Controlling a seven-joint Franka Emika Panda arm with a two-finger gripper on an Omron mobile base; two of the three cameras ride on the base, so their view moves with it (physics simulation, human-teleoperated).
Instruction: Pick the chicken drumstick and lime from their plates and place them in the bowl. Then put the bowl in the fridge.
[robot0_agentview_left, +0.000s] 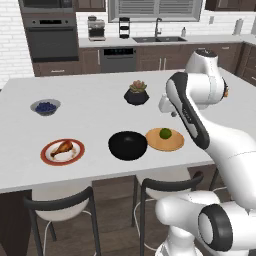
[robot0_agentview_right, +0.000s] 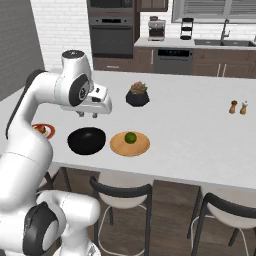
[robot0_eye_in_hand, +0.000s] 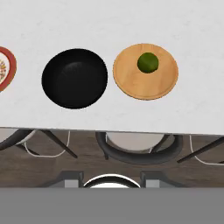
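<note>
Fingers (robot0_agentview_right: 88, 115) hang in the left middle of the right base view, short dark tips under the white hand, poised above the tabletop (robot0_agentview_right: 200, 125) with nothing between them; whether they stand apart or together I cannot tell from here. In the hand view, just past the tips, the near edge of the tabletop runs across the frame.

Directly beyond sits the bowl (robot0_eye_in_hand: 75, 78), glossy black, left of centre in the hand view and holding nothing. Just beside it, to the right, lies the wooden plate (robot0_eye_in_hand: 145, 71) with the lime (robot0_eye_in_hand: 148, 62) resting on its far half. At the left edge of that view peeks the red-rimmed plate (robot0_eye_in_hand: 5, 68); in the left base view it shows whole at lower left, the chicken drumstick (robot0_agentview_left: 63, 147) lying on it.

Farther back stand a black pot with a succulent (robot0_agentview_left: 136, 93) and a small grey bowl of blueberries (robot0_agentview_left: 45, 106).

By my reckoning nothing of the job is done: both foods are on their plates, the bowl awaits them, and the trip to the fridge is yet to come.

No brand, label or writing is readable anywhere.
</note>
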